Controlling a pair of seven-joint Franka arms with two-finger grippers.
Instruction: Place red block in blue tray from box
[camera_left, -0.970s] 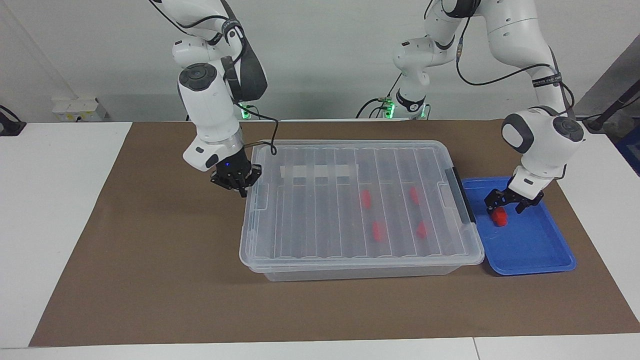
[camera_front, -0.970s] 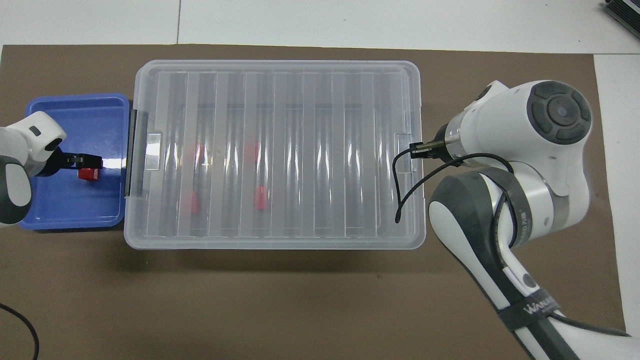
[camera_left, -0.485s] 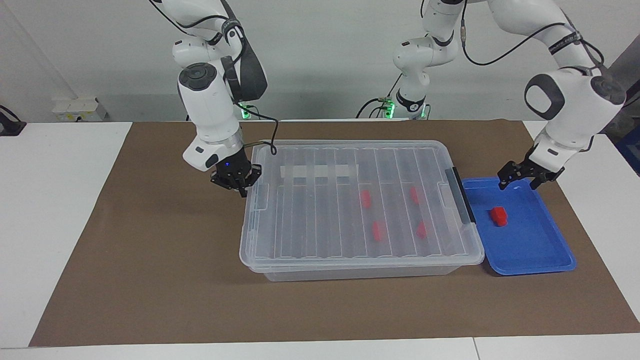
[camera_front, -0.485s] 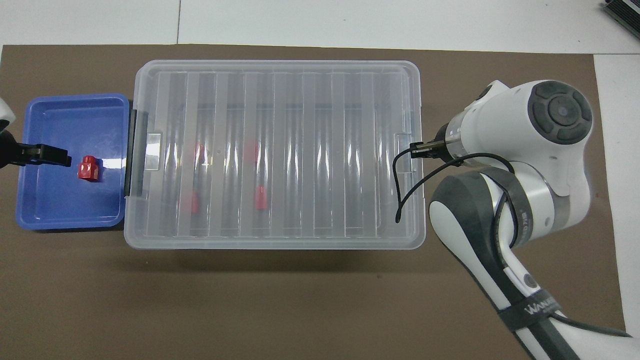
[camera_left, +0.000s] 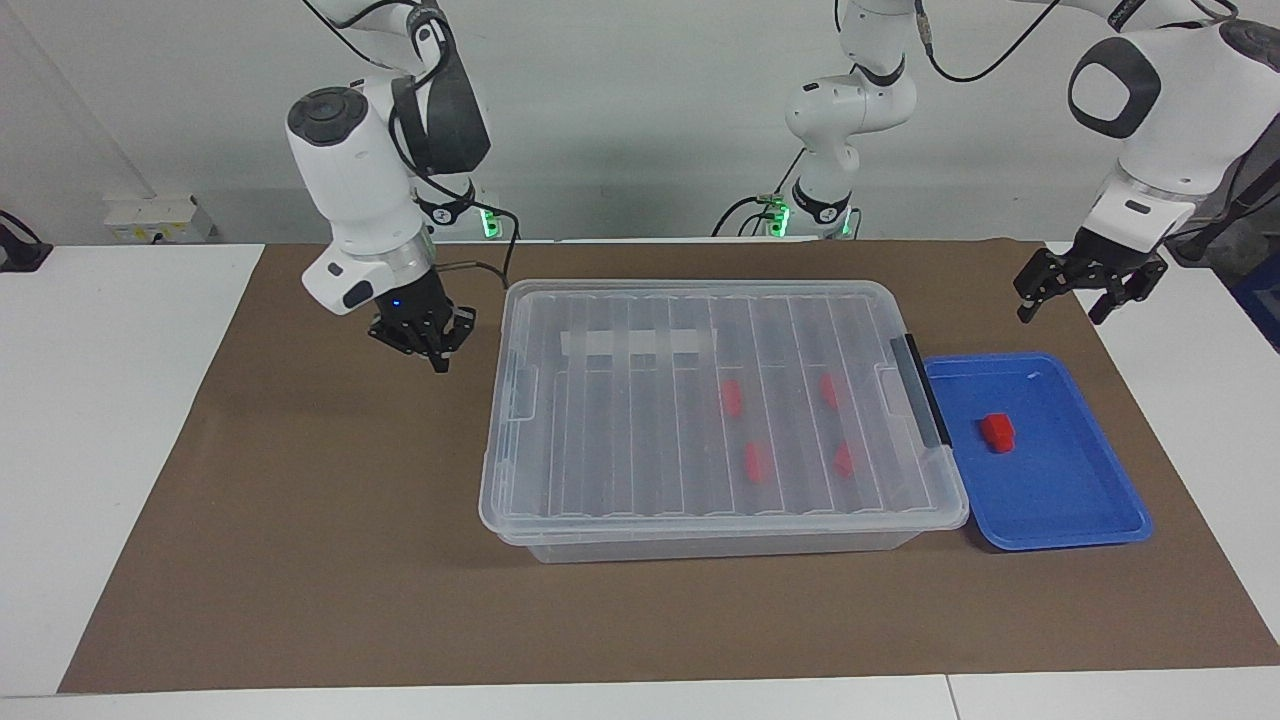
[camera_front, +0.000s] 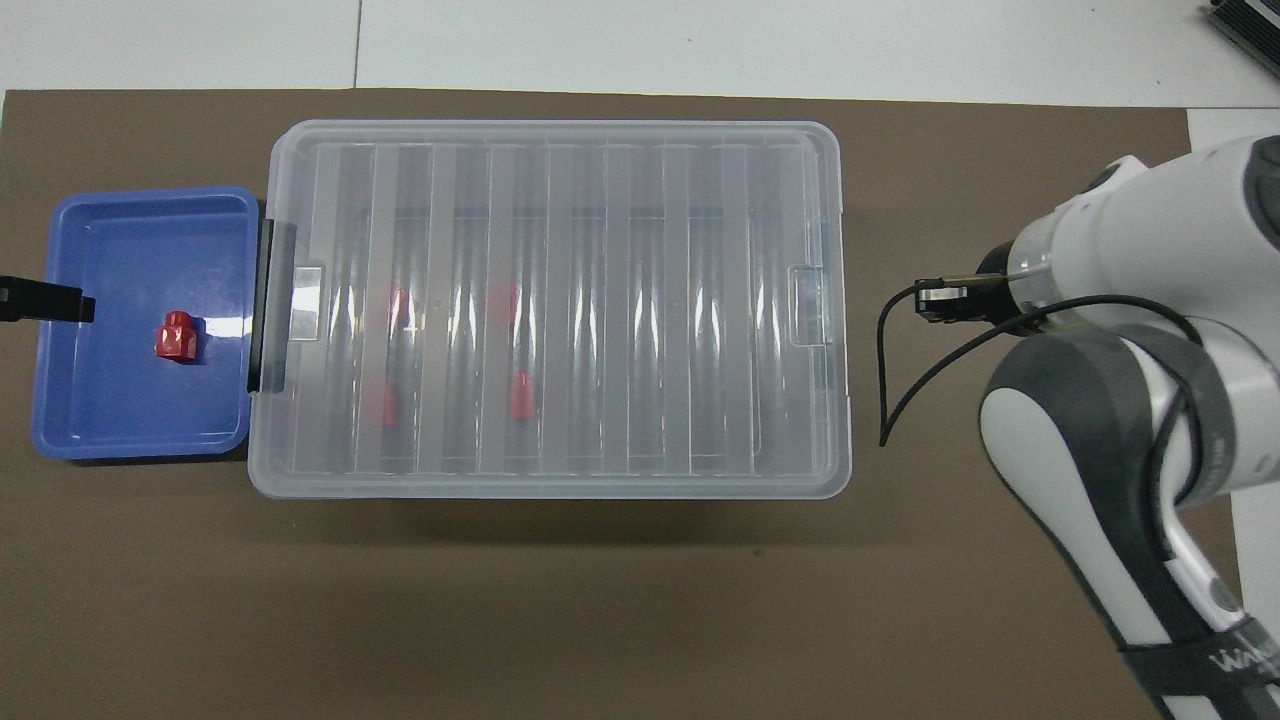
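One red block (camera_left: 997, 432) lies in the blue tray (camera_left: 1060, 500), free of any gripper; it also shows in the overhead view (camera_front: 177, 336) in the tray (camera_front: 140, 240). The clear box (camera_left: 640, 440) stands beside the tray with its lid on, black latch toward the tray. Several more red blocks (camera_left: 757, 462) show through the lid. My left gripper (camera_left: 1068, 303) is open and empty, raised over the mat by the tray's outer end (camera_front: 80, 305). My right gripper (camera_left: 436, 360) is shut and empty, over the mat beside the box's other end (camera_front: 935, 301).
A brown mat (camera_left: 300, 520) covers the table's middle, with white table (camera_left: 90, 420) around it. A white strip of reflected light lies on the lid. A black cable (camera_front: 885, 400) hangs from the right wrist near the box's end.
My left gripper let go of the red block in the tray, then rose and drew away toward the left arm's end. My right gripper moved away from the box's end.
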